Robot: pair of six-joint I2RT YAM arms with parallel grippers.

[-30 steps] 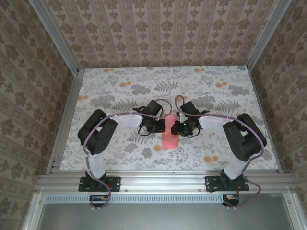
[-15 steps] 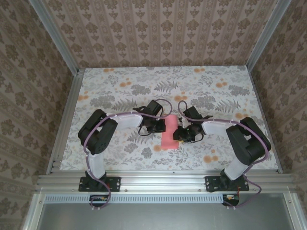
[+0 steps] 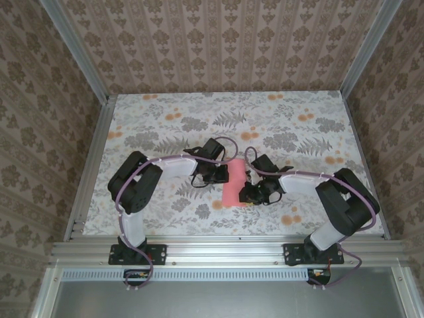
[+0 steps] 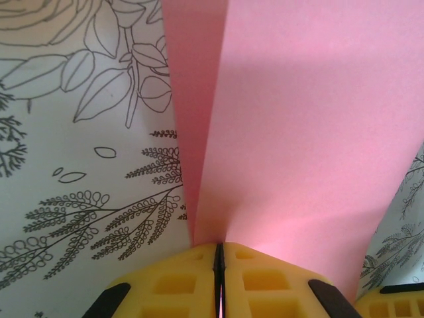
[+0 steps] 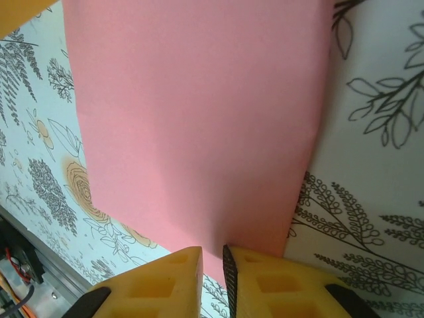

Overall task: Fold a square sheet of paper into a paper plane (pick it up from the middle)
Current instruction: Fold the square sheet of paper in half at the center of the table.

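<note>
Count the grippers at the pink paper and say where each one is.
2. The left gripper pinches the paper plane at its left side, toward the far end; the right gripper straddles its right edge, toward the near end, jaws nearly closed. None hidden.

Pink paper plane (image 3: 233,184): narrow folded strip with a lengthwise crease, lying near-to-far, mid floral table (image 3: 165,112).

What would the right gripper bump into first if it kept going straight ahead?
The paper plane. Its pink sheet lies right in front of the right gripper, reaching its fingertips, so it would likely push into that paper first.
</note>
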